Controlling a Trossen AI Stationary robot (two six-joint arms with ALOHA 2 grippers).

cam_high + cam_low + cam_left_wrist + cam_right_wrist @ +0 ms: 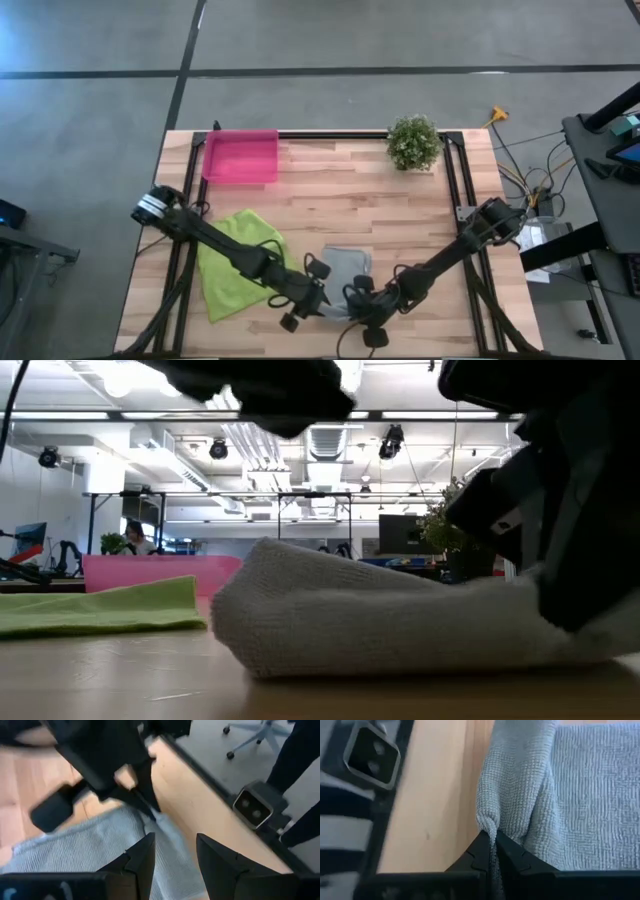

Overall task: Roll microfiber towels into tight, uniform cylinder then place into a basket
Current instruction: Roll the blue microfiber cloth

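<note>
From above, the soft grey microfiber towel (345,268) lies bunched and partly folded near the front edge of the pale wooden surface (340,205), between my two hands. My left hand (318,303) is at its front left corner and my right hand (357,300) at its front right corner, the two close together. The lime green microfiber towel (235,262) lies spread flat just beside the grey one, under my left arm. The shallow translucent pink plastic tray (240,156) sits at the far left corner, well apart from both towels, and a small green potted plant (413,142) stands at the far right.

From table height, the grey towel (400,615) is a low rounded hump, with the green towel (100,608) flat beyond it and the pink tray (160,572) behind.

Past my left wrist, my left hand (175,851) stands partly open, its fingers (142,857) over the grey towel (80,847), gripping nothing I can see.

Past my right wrist, my right hand (492,840) is pinched tight on a fold of the grey towel (570,795) at its edge.
</note>
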